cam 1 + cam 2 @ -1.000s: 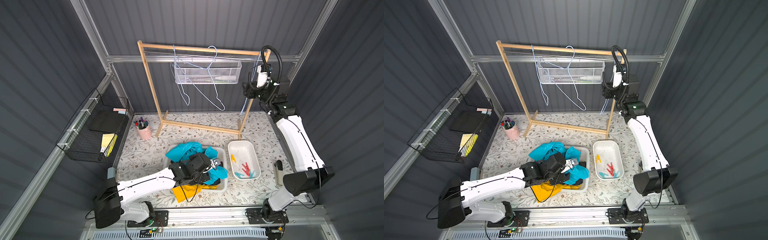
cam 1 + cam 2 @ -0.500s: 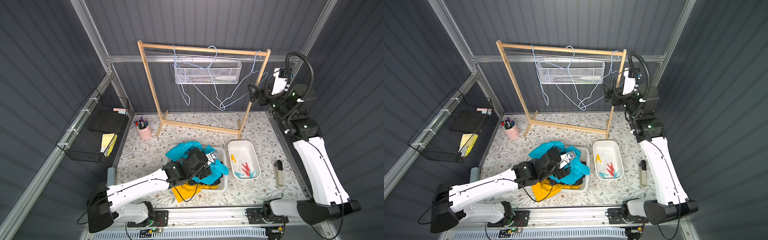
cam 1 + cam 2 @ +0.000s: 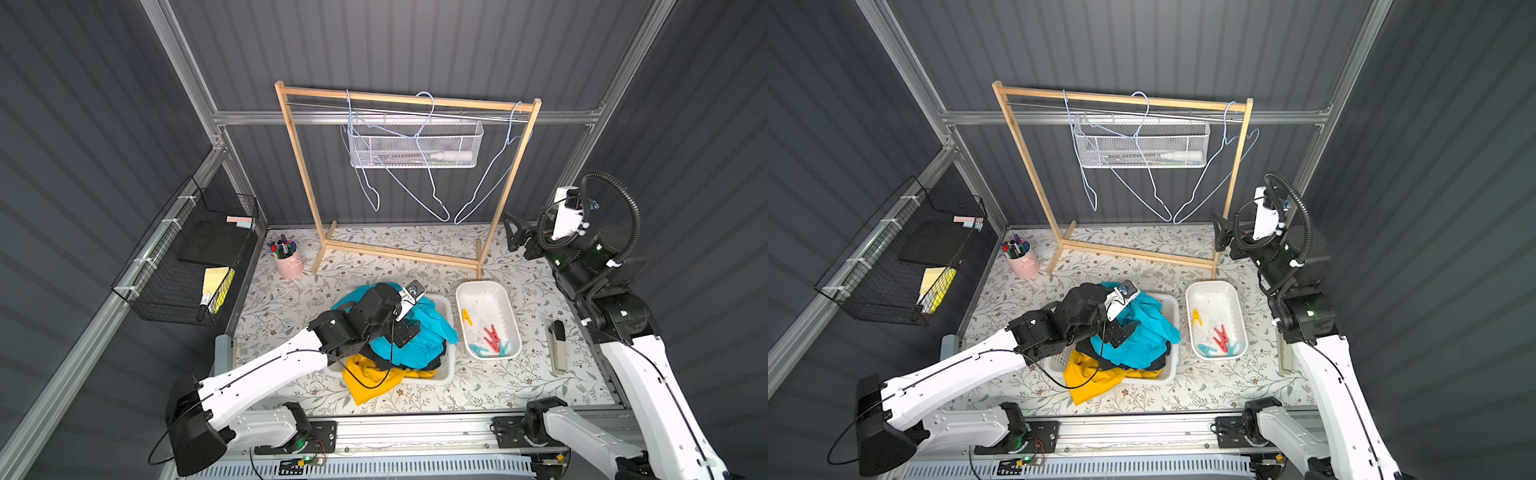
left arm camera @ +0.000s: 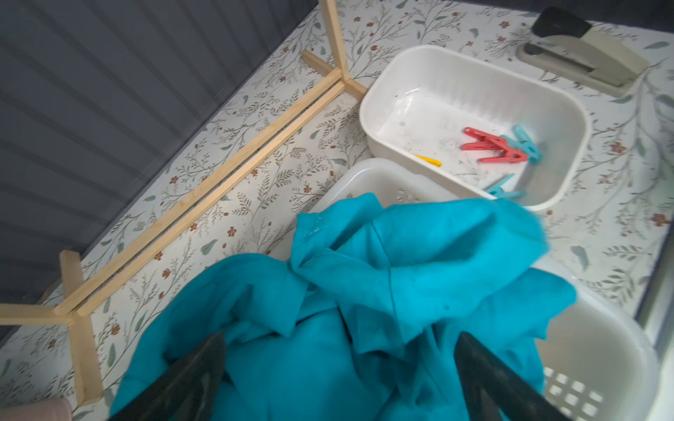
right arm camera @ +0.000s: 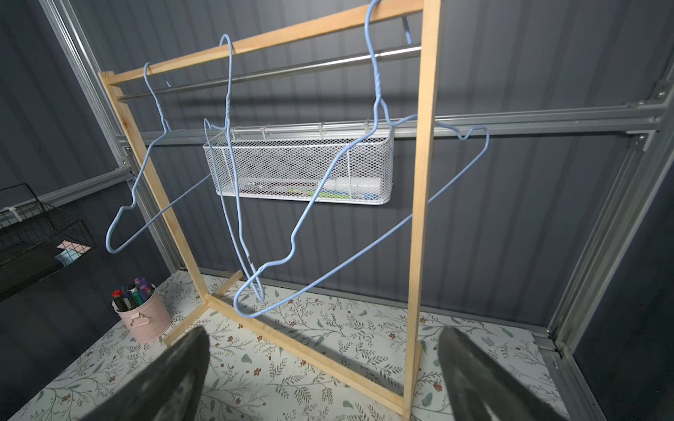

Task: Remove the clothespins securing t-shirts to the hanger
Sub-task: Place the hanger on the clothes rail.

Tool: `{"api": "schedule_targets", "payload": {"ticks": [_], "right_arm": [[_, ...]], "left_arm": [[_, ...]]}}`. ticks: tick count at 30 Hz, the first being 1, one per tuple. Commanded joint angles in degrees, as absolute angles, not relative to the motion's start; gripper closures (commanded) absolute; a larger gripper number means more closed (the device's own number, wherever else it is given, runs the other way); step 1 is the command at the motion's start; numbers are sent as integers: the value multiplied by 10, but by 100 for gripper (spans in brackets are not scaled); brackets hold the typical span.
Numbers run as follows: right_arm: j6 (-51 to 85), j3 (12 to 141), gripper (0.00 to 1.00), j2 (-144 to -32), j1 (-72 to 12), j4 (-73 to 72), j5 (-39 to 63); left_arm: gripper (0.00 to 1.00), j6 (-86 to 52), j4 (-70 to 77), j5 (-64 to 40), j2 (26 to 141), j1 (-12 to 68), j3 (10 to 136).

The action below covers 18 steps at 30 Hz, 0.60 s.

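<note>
Left wrist view recorded the left gripper [image 4: 339, 335] with its jaws spread wide, positioned over the teal shirt [image 4: 401, 262]. Nothing was clamped between the fingers, and contact with the cloth could not be confirmed. Both top views placed this gripper above the white laundry basket [image 3: 448, 370], which held all three t-shirts [image 3: 419, 332] in a heap. The teal shirt lay on top and the black shirt [image 3: 430, 362] showed beneath it. The mustard-yellow shirt [image 3: 370, 376] spilled over the basket's near rim onto the floral table [image 3: 519, 386].

The clothespins [image 3: 492, 336] lay loose in the white tray [image 3: 460, 291] just beside the basket, on its right. Red and light teal ones were clustered at the near end, with yellow apart toward the middle. There was only one yellow peg.

Right wrist view recorded the right gripper [image 5: 322, 331] likewise spread wide and holding nothing, raised off the table and facing the wooden rack [image 5: 423, 182]. Both top views placed it near the rack's right-hand post, apart from it. Three light-blue wire hangers [image 5: 378, 89] hung from the rack's rail. A stapler [image 3: 558, 349] lay on the table to the right of the tray.
</note>
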<state>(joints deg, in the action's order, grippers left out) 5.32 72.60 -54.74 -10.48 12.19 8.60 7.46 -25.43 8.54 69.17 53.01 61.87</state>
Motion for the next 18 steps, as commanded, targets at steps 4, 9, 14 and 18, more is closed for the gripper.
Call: {"api": "schedule_targets", "payload": {"ticks": [4, 9, 14, 18], "right_arm": [[51, 670, 1, -495, -104, 123, 106], [59, 617, 1, -457, -104, 124, 108], [63, 567, 1, -423, -104, 122, 102], [71, 517, 1, -390, -104, 108, 78]], "left_arm": [[0, 70, -325, -2, 689, 516, 667], [0, 46, -323, 44, 686, 491, 680], [0, 22, -316, 102, 685, 448, 686], [0, -7, -333, 167, 698, 401, 695]]}}
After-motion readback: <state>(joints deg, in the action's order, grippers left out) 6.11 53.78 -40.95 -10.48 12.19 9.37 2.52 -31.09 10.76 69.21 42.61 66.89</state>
